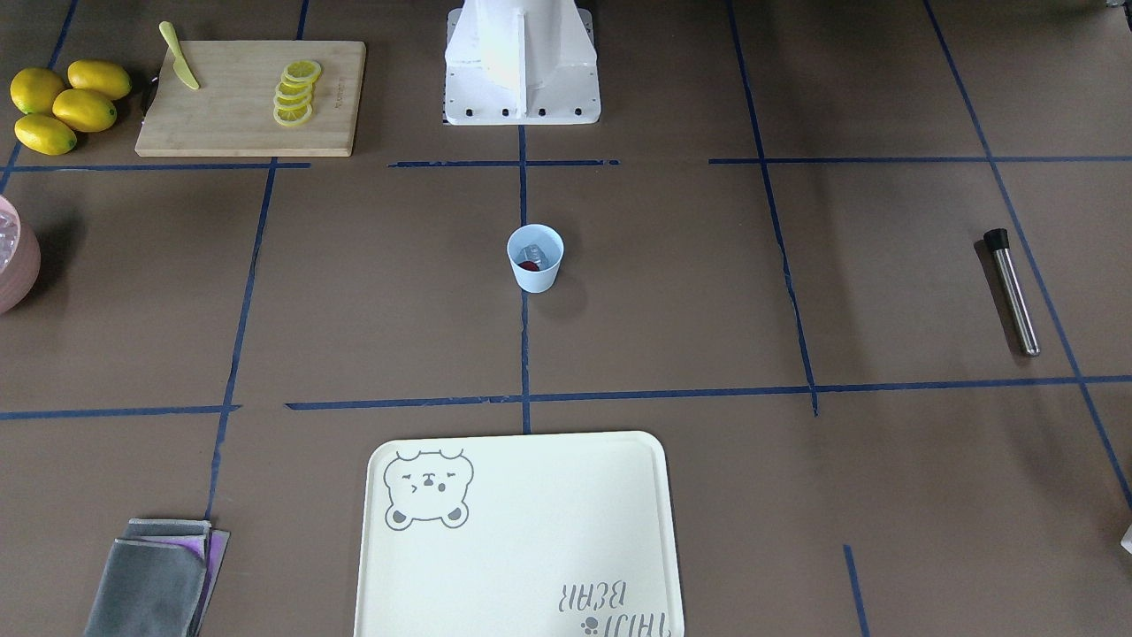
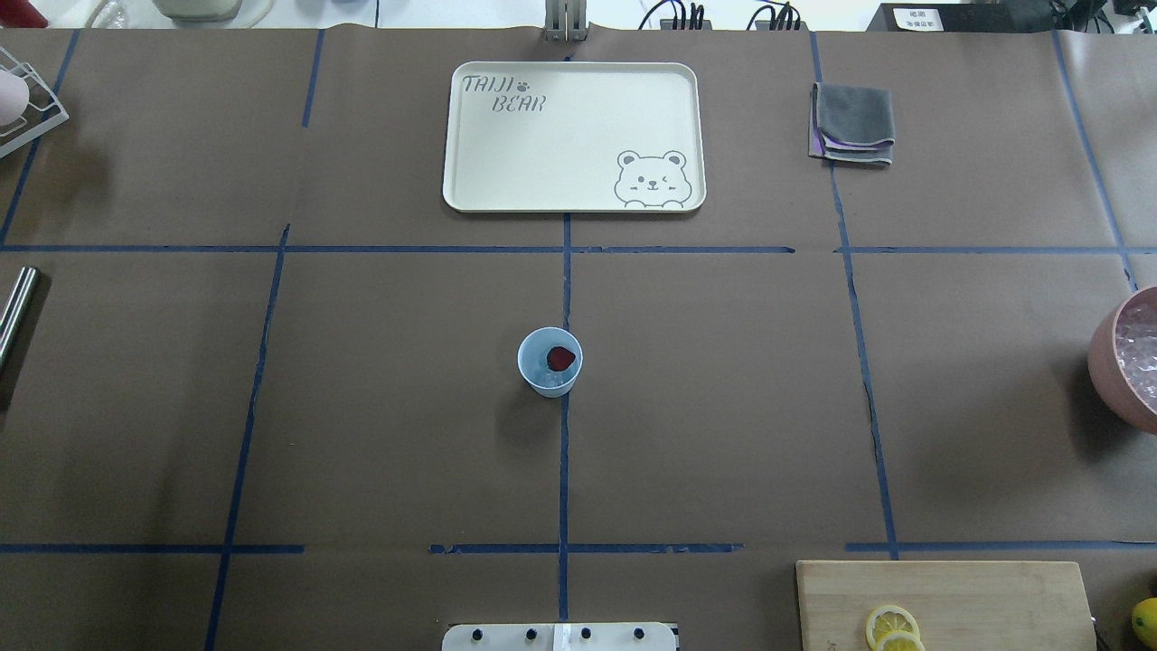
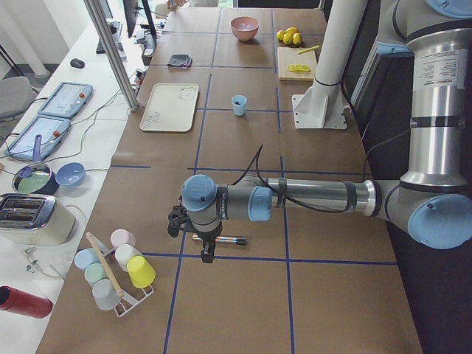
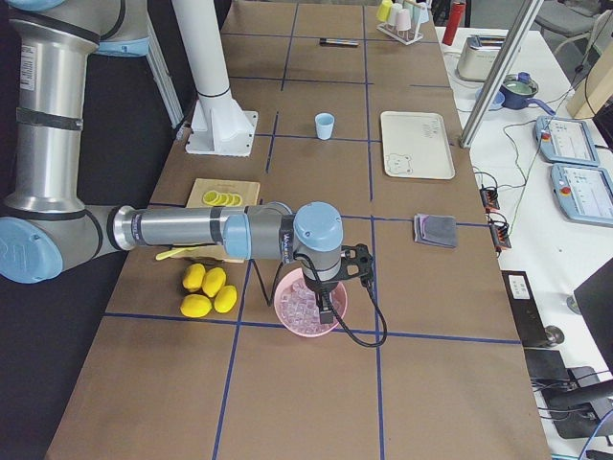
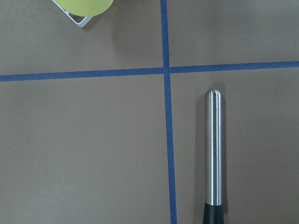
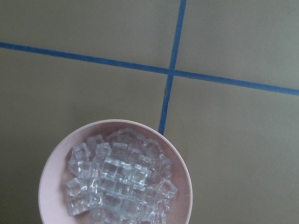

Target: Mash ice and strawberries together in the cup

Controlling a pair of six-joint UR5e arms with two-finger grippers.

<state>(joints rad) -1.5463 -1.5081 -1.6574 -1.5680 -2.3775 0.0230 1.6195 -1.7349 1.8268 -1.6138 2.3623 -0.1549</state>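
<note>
Cup [image 2: 550,362] stands upright in the middle of the counter [image 2: 389,407], strawberry [image 2: 561,358] and ice [image 1: 533,250] inside. Steel muddler [image 5: 213,149] lies at the cup's 9 o'clock overhead; in the left wrist view its long axis runs 12-to-6, rounded end at 12. Left gripper [image 3: 208,253] hangs over it, the nearer; right gripper [image 4: 326,311] hangs over the pink bowl [image 6: 116,123]. Whether either is open, I cannot tell.
</note>
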